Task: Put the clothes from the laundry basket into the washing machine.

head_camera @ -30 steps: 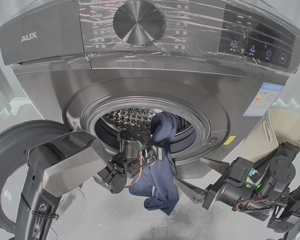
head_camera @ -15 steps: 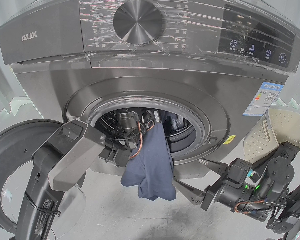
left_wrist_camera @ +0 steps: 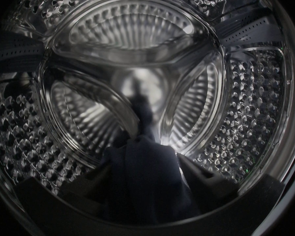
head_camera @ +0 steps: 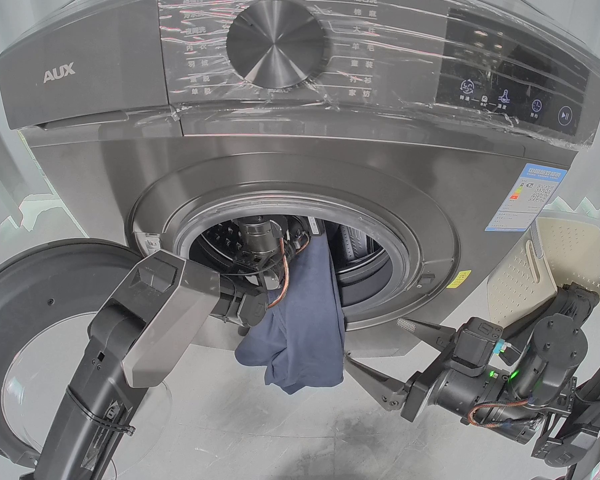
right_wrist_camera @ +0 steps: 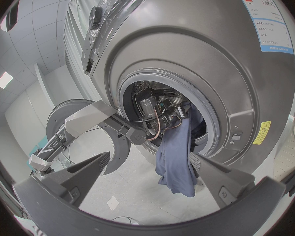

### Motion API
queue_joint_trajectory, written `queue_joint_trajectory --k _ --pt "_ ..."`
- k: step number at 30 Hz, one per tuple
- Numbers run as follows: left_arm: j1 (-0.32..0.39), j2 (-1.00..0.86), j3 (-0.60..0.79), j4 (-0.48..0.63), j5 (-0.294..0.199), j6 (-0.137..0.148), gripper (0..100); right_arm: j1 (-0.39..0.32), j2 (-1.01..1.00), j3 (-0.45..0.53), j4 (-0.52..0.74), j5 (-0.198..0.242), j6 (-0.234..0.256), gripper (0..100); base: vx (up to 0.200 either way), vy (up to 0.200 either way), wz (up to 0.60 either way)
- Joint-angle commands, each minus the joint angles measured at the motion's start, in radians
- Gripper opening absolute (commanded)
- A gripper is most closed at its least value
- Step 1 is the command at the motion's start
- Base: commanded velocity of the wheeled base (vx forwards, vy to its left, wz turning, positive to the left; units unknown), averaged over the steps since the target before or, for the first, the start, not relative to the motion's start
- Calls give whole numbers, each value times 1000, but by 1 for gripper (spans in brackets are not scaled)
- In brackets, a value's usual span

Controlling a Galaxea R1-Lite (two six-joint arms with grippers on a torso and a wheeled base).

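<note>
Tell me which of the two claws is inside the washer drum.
The left claw: it is inside the drum with the navy garment hanging from it. The right claw sits open outside it, holding nothing.

The grey-shelled left arm (head_camera: 157,321) carries a seemingly copper cable (head_camera: 284,281).

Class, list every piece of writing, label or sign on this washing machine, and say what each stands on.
Brand mark in pale capitals: grey drawer front of the grey steel washing machine.
Programme names ringing the round metal dial: blurred under plastic film, unreadable.
Lit symbols, with small captions: dark touch panel.
Blue-and-white rectangular label with a square code: print too small.
Small yellow sticker: too small to read.
</note>
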Motion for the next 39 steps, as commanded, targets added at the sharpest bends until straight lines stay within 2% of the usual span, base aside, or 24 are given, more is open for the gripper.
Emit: queue_joint_trajectory --k 1,6,10,16,18,23,29,32,36,37,39 --pt "-11 -54 100 15 1 -17 100 -1 2 0 0 0 -1 100 0 0 0" --pt "-11 -231 327 113 -19 -23 100 -1 0 0 0 0 -1 100 0 0 0" --pt "-11 -280 410 119 -36 -23 100 1 2 0 0 0 1 100 0 0 0" --pt "-43 -366 631 124 -94 -20 100 6 -1 0 0 -1 1 100 0 0 0" --pt "-57 -370 706 130 -114 -11 100 6 -1 0 0 -1 1 100 0 0 0" --pt "-75 -330 746 110 -120 -6 100 9 -1 0 0 -1 1 100 0 0 0" --pt "-77 -277 727 82 -120 -5 100 15 -3 0 0 -1 1 100 0 0 0" --pt "-74 -234 693 76 -116 15 100 15 -4 0 0 -1 -1 100 0 0 0" --pt "-63 -209 652 79 -108 17 100 15 -7 0 0 -1 -1 100 0 0 0" --pt "-63 -209 652 79 -108 17 0 15 -7 -1 0 -1 -1 100 0 0 0" --pt "-63 -208 649 81 -108 17 0 15 -9 -1 0 -1 -2 100 0 0 0"
